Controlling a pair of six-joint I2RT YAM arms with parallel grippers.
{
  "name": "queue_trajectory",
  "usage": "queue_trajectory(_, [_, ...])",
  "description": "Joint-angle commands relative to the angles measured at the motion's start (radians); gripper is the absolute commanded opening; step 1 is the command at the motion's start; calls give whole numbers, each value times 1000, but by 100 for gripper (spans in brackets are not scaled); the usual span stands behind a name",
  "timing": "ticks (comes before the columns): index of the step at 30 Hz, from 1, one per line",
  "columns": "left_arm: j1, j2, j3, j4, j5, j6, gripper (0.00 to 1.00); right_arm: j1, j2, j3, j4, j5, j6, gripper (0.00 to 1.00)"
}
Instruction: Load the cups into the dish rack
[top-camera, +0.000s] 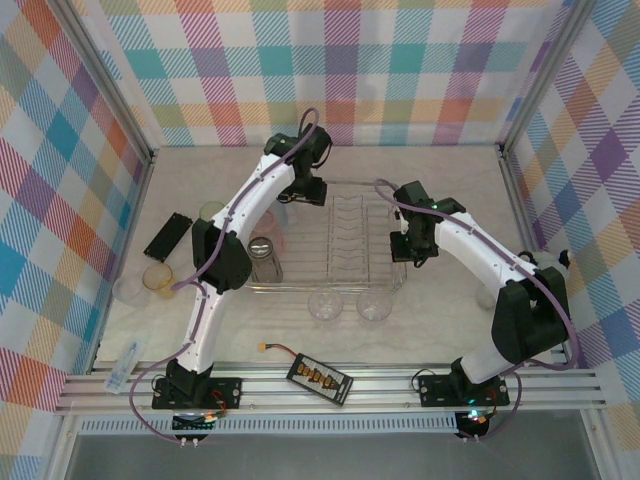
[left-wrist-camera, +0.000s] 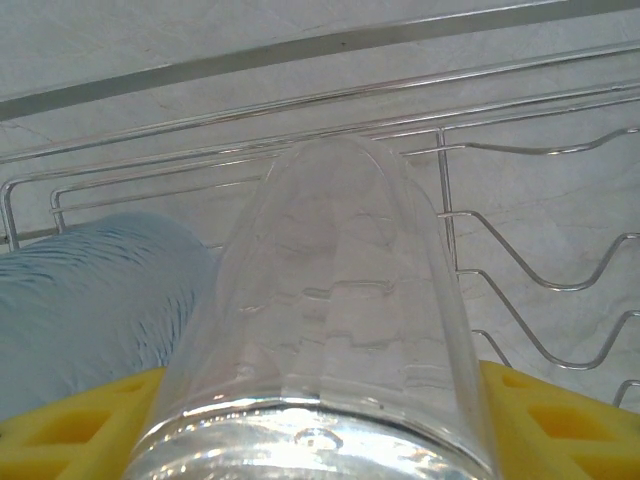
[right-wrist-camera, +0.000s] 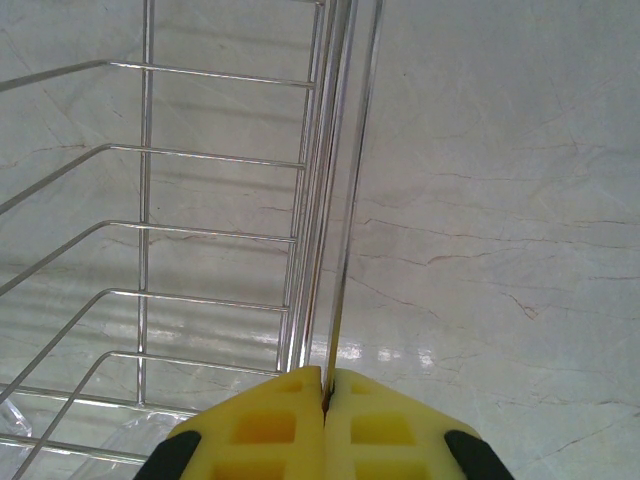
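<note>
You're gripping a clear cup in your left jaws, hovering at the rack's eleven o'clock corner, just beside a blue cup. Your right jaws are pinching the rack's three o'clock rim. Releasing it tilted risks it rolling or knocking the blue cup.

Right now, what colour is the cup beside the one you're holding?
Blue cup, clearest in the left wrist view.

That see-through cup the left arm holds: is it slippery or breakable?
Probably slippery: the clear cup looks smooth and glossy between the left end effector's pads. Likely light, being thin-walled. Round sides suggest it could roll.
</note>
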Motion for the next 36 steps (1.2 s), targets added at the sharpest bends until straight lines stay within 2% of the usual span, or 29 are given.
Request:
queue_trajectory(1, [9, 24, 33, 14, 17, 23, 20, 15, 34, -26, -134, -3, -59, 2])
queue_trajectory(3, [9, 34, 44, 4, 15, 22, 30, 15, 35, -23, -136, -3, -60, 4])
queue_trajectory(5, [9, 38, 49, -1, 10, 24, 45, 15, 35, -24, -138, 0, -59, 9])
queue_trajectory(7, [10, 39, 50, -1, 7, 25, 54, 15, 34, -26, -139, 1, -62, 12])
queue_trajectory(10, [10, 40, 53, -1, 9, 28, 57, 15, 32, -26, -139, 1, -61, 14])
queue_trajectory(14, [10, 39, 59, -5, 5, 28, 71, 15, 32, -25, -139, -2, -59, 15])
queue_trajectory(28, [10, 9, 90, -9, 22, 37, 87, 15, 29, -22, -143, -10, -57, 19])
queue_trajectory(36, [3, -61, 87, 32, 52, 39, 91, 15, 36, 30, -207, -14, -19, 32])
